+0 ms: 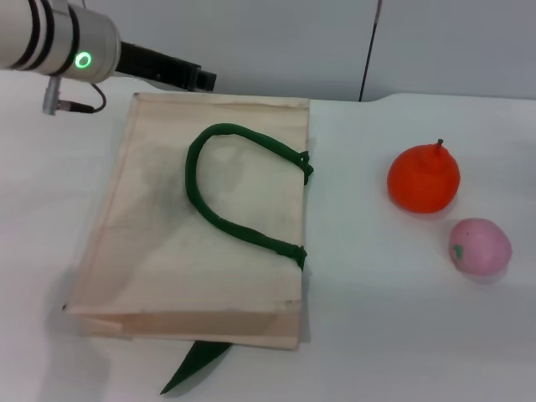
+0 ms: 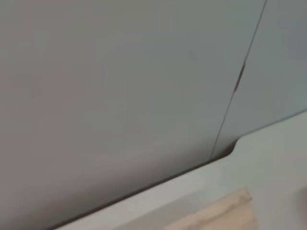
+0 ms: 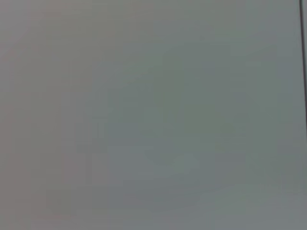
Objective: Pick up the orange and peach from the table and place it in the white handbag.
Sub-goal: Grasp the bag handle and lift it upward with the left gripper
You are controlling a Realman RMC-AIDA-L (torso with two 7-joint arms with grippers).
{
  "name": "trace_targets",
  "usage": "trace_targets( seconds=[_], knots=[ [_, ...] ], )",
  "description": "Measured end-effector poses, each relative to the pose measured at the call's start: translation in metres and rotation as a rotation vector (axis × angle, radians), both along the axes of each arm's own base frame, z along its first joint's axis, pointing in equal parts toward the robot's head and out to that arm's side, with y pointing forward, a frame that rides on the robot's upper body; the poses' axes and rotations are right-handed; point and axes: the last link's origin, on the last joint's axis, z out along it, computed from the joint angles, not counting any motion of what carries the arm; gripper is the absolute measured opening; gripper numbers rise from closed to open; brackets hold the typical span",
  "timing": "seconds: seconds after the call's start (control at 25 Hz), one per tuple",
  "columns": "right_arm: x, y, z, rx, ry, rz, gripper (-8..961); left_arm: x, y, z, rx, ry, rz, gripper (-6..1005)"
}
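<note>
Table (image 1: 377,335), white and wide, carries everything we see, and behind it stands a grey wall (image 1: 276,42) with a thin dark seam running down it. On the left half of the table we find the handbag (image 1: 151,243), a cream cloth tote lying flat, its mouth turned toward the right where the fruit sits. One dark green handle (image 1: 230,188) loops over its upper face, and the tip of a second green handle (image 1: 194,366) pokes out from under the near edge. The left arm (image 1: 59,38) reaches in from the upper left corner of the head view, a green ring light glowing on it, and its dark gripper (image 1: 197,79) hangs just above the far edge of the bag. We cannot tell from these views whether its jaws are released or clenched. The left wrist view shows only wall, table edge and one corner of the bag (image 2: 216,213). The right gripper is in no view; its wrist camera faces plain grey. The orange (image 1: 423,177) sits on the table well right of the bag, stem up. The peach (image 1: 479,245) lies just beside it, nearer to us, apart from it by a narrow gap.
</note>
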Motion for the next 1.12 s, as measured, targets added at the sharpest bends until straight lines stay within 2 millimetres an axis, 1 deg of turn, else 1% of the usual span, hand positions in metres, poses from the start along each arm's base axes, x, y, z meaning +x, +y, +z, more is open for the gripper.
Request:
trace_targets(
  seconds=[0.12,0.36,0.48,0.64,0.92,1.12],
  knots=[
    [-0.001,0.001,0.0,0.0,0.0,0.002,847,-0.002,0.0,0.003,-0.024,0.021,0.031,342],
    [-0.001,0.001,0.0,0.0,0.0,0.003,847,-0.011,0.005,0.004,-0.055,0.125,0.082,335],
    [-0.002,0.002,0.0,-0.001,0.0,0.005,848,-0.014,0.008,-0.001,-0.085,0.188,0.072,336],
    [-0.004,0.003,-0.001,-0.009,-0.005,0.014,848,-0.015,0.011,-0.006,-0.109,0.22,0.063,338],
    [-0.007,0.005,-0.002,-0.014,-0.008,0.024,847,-0.014,0.012,-0.023,-0.17,0.268,0.021,340],
    [-0.007,0.005,-0.002,-0.015,-0.008,0.026,848,-0.015,0.012,-0.027,-0.185,0.289,0.015,342]
  ],
)
